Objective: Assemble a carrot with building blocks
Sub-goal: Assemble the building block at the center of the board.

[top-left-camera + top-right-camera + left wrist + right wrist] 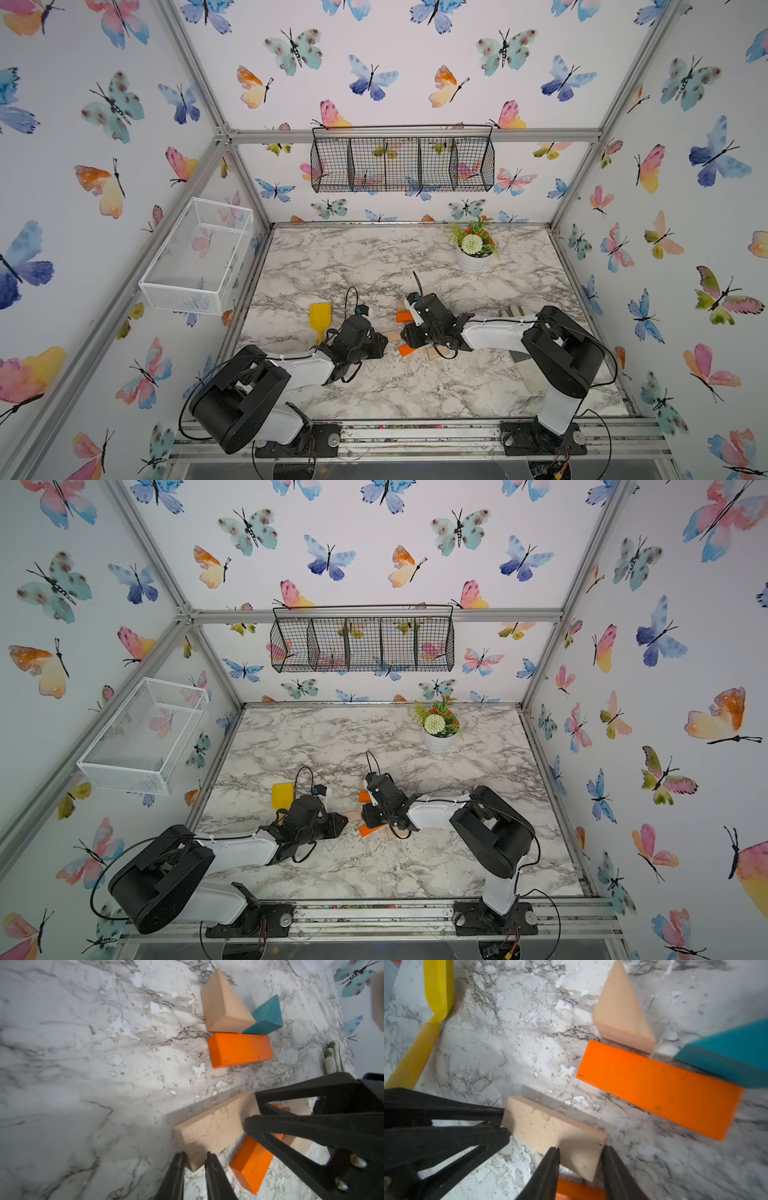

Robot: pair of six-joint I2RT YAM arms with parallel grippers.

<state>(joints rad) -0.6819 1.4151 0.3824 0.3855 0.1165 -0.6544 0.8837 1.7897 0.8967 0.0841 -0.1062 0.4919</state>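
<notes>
Clamping tan bar (392, 336), just below frame centre, at both ends with left jaws and right jaws, likely light, stiff, slick, so pinching across flat faces.

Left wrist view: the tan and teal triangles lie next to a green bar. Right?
No. The bar next to the tan triangle and teal triangle is orange, not green; the left wrist view shows it.
</notes>
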